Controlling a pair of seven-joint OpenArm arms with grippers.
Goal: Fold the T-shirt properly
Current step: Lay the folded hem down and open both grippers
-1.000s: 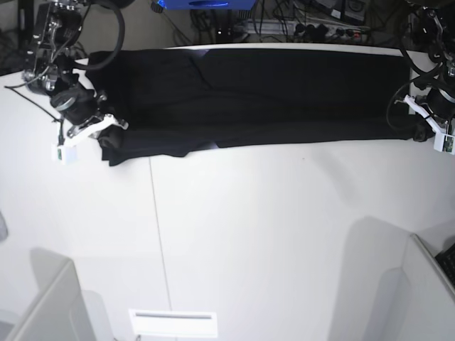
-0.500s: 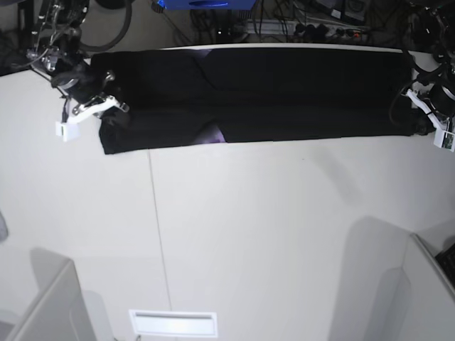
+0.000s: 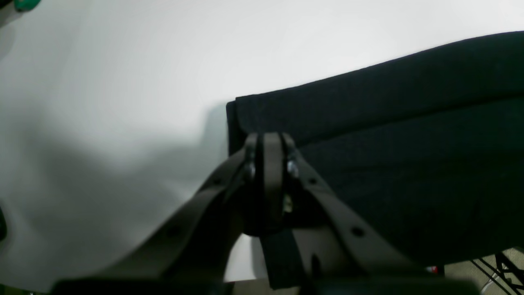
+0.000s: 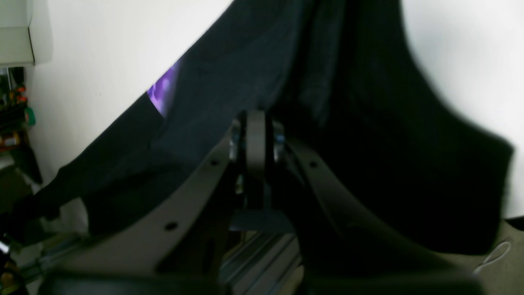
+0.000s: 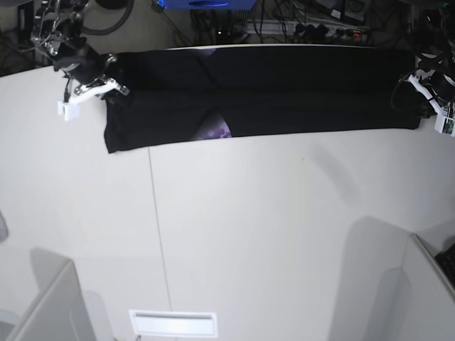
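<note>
The black T-shirt (image 5: 284,92) lies stretched in a long folded band across the far side of the white table (image 5: 249,227). A patch of purple print (image 5: 213,129) shows at its front edge, and also in the right wrist view (image 4: 161,88). My right gripper (image 5: 106,87), at the base view's left, is shut on the T-shirt's left end (image 4: 254,135). My left gripper (image 5: 426,106), at the base view's right, is shut on the T-shirt's right end, near its corner (image 3: 266,164).
Cables and a power strip (image 5: 320,28) lie beyond the table's far edge. A grey partition (image 5: 43,305) stands at the front left and another (image 5: 426,284) at the front right. A white slotted plate (image 5: 173,323) sits at the front edge.
Both grippers have pulled the T-shirt farther back on the table. The front flap has lifted, and the purple print patch now shows larger at the front edge.
</note>
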